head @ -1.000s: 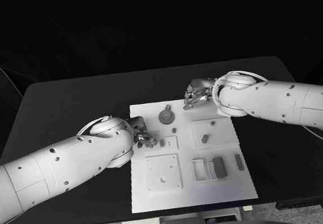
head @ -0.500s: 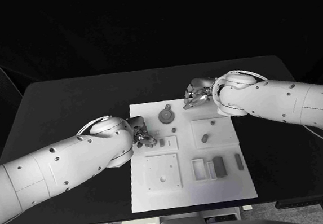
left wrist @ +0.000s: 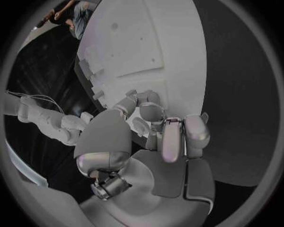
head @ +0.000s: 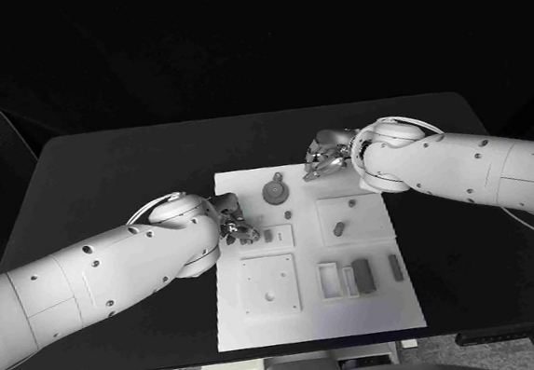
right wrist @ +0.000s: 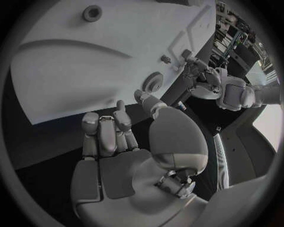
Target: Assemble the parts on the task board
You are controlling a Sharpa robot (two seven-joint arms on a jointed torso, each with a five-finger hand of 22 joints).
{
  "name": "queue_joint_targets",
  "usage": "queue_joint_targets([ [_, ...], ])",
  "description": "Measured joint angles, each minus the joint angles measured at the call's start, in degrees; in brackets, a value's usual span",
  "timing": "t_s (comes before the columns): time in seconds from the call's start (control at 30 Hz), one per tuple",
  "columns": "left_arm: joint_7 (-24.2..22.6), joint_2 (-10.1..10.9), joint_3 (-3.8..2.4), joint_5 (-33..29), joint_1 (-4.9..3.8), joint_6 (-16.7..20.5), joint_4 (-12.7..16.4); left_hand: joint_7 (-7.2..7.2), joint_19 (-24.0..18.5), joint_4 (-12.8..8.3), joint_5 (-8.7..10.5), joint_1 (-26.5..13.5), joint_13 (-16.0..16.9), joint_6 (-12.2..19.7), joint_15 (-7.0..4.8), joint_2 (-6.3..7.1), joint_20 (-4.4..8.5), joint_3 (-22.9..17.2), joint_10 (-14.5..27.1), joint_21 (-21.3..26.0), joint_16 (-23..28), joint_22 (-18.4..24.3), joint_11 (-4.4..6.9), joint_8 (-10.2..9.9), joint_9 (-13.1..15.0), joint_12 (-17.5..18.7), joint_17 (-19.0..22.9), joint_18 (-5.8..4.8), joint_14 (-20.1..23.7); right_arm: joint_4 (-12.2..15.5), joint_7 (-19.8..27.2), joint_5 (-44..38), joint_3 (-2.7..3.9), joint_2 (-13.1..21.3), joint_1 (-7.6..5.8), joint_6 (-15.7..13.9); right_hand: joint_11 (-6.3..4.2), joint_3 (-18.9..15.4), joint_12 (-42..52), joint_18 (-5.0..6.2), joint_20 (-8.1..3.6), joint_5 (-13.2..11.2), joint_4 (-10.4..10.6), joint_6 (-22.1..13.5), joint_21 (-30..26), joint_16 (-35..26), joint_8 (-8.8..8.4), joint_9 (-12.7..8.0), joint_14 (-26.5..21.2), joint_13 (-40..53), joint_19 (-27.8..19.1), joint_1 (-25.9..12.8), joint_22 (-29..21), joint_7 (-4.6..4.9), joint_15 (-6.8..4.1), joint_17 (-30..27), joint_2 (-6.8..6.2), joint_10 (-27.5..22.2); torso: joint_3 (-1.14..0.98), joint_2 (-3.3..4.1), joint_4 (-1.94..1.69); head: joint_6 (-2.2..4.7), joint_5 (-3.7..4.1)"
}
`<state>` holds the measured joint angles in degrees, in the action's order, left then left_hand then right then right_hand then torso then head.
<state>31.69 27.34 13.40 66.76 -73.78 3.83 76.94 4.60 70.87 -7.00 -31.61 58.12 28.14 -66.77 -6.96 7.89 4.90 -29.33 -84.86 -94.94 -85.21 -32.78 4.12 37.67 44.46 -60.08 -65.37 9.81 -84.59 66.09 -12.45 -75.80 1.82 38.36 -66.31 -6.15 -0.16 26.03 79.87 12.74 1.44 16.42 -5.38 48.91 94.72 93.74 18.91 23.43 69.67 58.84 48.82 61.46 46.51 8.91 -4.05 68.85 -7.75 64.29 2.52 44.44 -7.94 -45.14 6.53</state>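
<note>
The left hand point(head: 235, 225) sits at the board's point(head: 369, 316) left edge, and just beside it, toward the board's middle, lies a small dark part point(head: 267, 237) in a square recess. That gap is what counts: the part is on the inward side of the fingers, long axis running front to back, and this hand is clearly the nearer one. From the left wrist camera the fingers point(left wrist: 172, 142) are curled in close together over the board edge; I can't tell whether anything is pinched there. Across the board, the right hand point(head: 324, 159) hangs near the middle of the far edge, next to the round part point(head: 276, 188) that lies just to its left. Its fingers point(right wrist: 106, 135) look folded in with nothing visible in them. More parts lie nearer the front: 1 oval piece point(head: 338, 228), 2 bars point(head: 363, 275).
</note>
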Motion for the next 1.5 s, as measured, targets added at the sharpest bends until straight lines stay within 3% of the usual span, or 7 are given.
queue_joint_targets([
  [0.13, 0.0, 0.0, -0.02, 0.0, 0.0, -0.1, 0.0, -0.02, 0.0, 0.4, -1.04, 0.4, 0.1, -0.4, 0.0, -0.26, 0.0, -0.5, 0.0, 0.0, -0.2, 0.0, -0.02, 0.5, 0.0, -0.2, -0.1, 0.0, 0.0, 0.0, 0.0, 0.0, 0.0, 0.0, 0.0, 0.0, 0.0, 0.0, 0.0, 0.0, 0.0, 0.0, 0.0, 0.0, 0.0, 0.0, 0.0, 0.0, 0.0, 0.0, 0.0, 0.0, 0.0, 0.0, 0.01, 0.0, 0.0, 0.0, -0.01, -0.01, 0.01, 0.01, -0.02],
  [0.7, 0.4, -0.2, -0.06, -1.5, -0.04, -0.4, -0.2, -0.18, 0.2, 0.7, -0.9, 0.6, 0.2, -0.8, 0.0, -0.04, -0.2, -0.9, -0.2, 0.0, -0.2, -0.1, -0.24, 0.8, -0.1, -0.3, -0.2, -0.01, 0.0, 0.0, 0.0, 0.0, 0.0, 0.0, 0.01, 0.0, -0.13, 0.0, 0.0, 0.0, 0.0, 0.0, 0.0, 0.0, 0.0, 0.0, 0.0, 0.0, 0.0, 0.0, 0.0, 0.0, 0.0, 0.0, -0.01, 0.0, 0.0, 0.1, -0.02, -0.01, 0.0, 0.03, -0.05],
  [0.9, 0.5, -0.1, -0.1, -2.0, -0.11, -0.3, -0.5, -0.29, 0.4, 1.7, 3.46, -1.4, 0.4, -1.8, 0.0, -1.68, -0.41, 2.0, -0.5, 0.0, -0.2, -0.3, -0.54, 1.7, -0.1, -0.5, -0.3, 0.41, 0.0, 0.0, 0.0, 0.0, 0.0, 0.0, 0.02, 0.0, -0.13, 0.0, 0.0, 0.0, 0.0, 0.0, 0.0, 0.0, 0.0, 0.0, 0.0, 0.0, 0.0, 0.0, 0.0, 0.0, 0.0, 0.0, -0.01, 0.0, 0.0, 0.1, 0.0, -0.01, -0.01, 0.07, -0.07],
  [1.07, 0.5, 0.0, -0.07, -2.2, -0.07, -0.2, -0.7, -0.49, 0.4, 2.4, 4.67, -3.6, 0.4, -2.0, -0.02, -1.02, -0.41, 2.7, -0.5, 0.0, -0.2, -0.3, -0.54, 1.8, -0.2, -0.5, -0.3, 0.87, 0.0, 0.0, 0.0, 0.0, 0.0, 0.0, 0.02, 0.0, -0.13, 0.0, 0.0, 0.0, 0.0, 0.0, 0.0, 0.0, 0.0, 0.0, 0.0, 0.0, 0.0, 0.0, 0.0, 0.0, 0.0, 0.0, -0.01, 0.0, 0.0, 0.1, 0.0, -0.01, 0.0, 0.13, -0.05],
  [1.17, 0.6, 0.0, 0.01, -2.2, 0.0, -0.1, -0.9, -0.54, 0.4, 3.0, 7.72, -5.3, 0.4, -2.1, -0.03, -0.48, -0.41, 3.6, -0.5, 0.0, -0.2, -0.3, -0.54, 2.1, -0.4, -0.5, -0.3, 0.91, 0.0, 0.0, 0.0, 0.0, 0.0, 0.0, 0.03, 0.0, -0.12, 0.0, 0.0, 0.01, 0.0, 0.0, 0.0, 0.0, 0.0, 0.0, 0.0, 0.0, 0.0, 0.0, 0.0, 0.0, 0.0, 0.0, 0.0, 0.0, 0.0, 0.1, 0.0, -0.01, 0.01, 0.14, -0.01],
  [1.5, 0.7, -0.1, 0.09, -2.3, 0.13, 0.4, -1.2, -0.53, 0.4, 4.0, 13.66, -7.9, 0.4, -2.1, -0.05, 0.26, -0.41, 4.6, -0.5, 0.0, -0.2, -0.3, -0.54, 2.4, -0.6, -0.5, -0.3, 0.93, 0.1, 0.0, 0.0, 0.0, 0.0, 0.0, 0.04, 0.0, -0.11, 0.0, 0.0, 0.0, 0.0, 0.0, 0.0, 0.0, 0.0, 0.0, 0.0, 0.0, 0.0, 0.0, 0.0, 0.0, 0.0, 0.01, 0.01, 0.0, 0.0, 0.1, 0.0, -0.01, 0.01, 0.17, 0.02],
])
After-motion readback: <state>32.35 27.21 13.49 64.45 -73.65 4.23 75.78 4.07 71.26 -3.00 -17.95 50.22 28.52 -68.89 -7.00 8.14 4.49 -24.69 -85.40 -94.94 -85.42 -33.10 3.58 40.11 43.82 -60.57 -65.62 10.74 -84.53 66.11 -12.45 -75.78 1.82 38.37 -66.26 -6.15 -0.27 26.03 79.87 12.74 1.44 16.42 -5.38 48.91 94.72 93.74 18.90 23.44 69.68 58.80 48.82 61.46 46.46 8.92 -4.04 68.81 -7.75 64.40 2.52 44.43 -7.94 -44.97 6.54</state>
